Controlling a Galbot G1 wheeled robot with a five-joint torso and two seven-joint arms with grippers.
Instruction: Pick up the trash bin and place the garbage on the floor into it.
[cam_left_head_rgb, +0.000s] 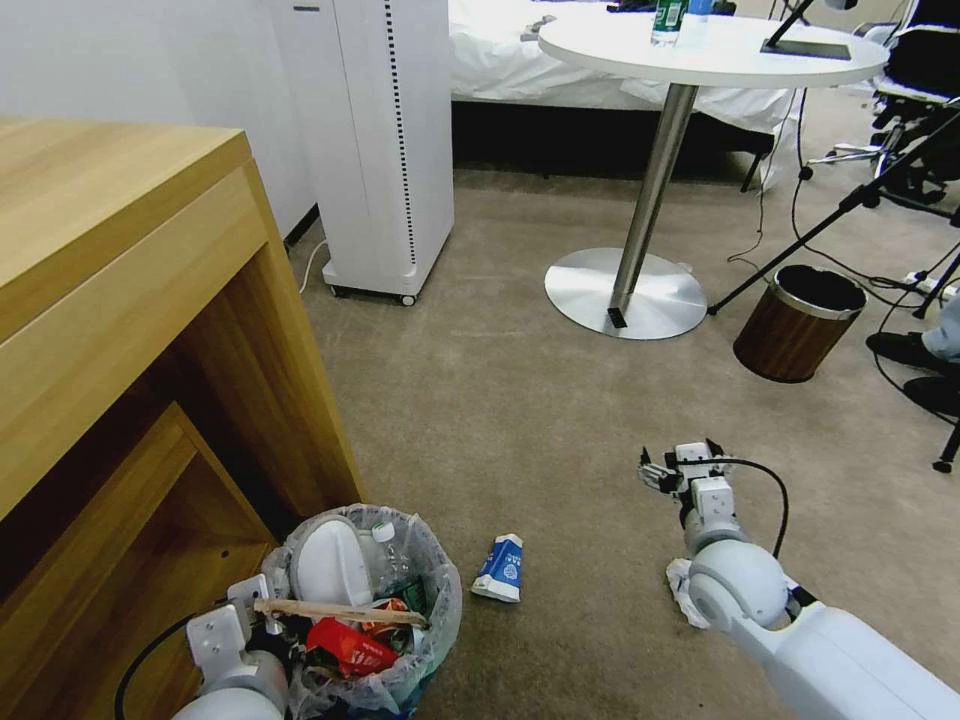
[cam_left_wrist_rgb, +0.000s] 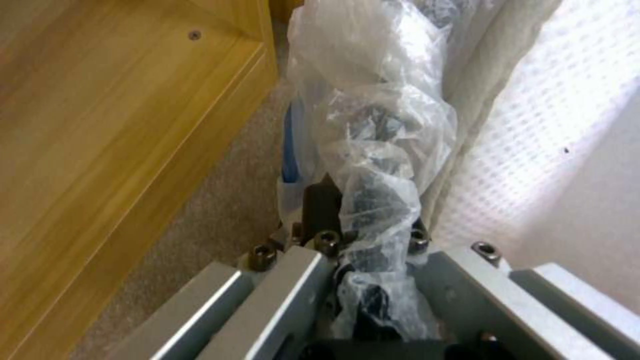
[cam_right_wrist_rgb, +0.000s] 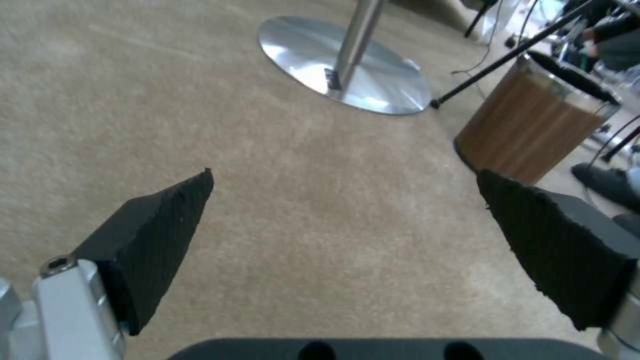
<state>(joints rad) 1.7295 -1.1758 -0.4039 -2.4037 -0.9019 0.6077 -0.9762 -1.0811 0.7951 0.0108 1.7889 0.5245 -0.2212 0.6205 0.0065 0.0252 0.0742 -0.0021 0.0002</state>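
The trash bin, lined with a crinkled clear bag, stands on the beige floor by the desk. It holds a white slipper, a small bottle, red wrappers and a thin wooden stick. My left gripper is shut on the bin's near rim; in the left wrist view the bag is pinched in that gripper. A blue-white carton lies just right of the bin. Crumpled white paper peeks from under my right arm. My right gripper hangs open over bare carpet.
A wooden desk rises close on the left. Ahead stand a white floor unit and a round table's metal base. A brown wood-look bin, tripod legs, cables and a person's shoes crowd the right.
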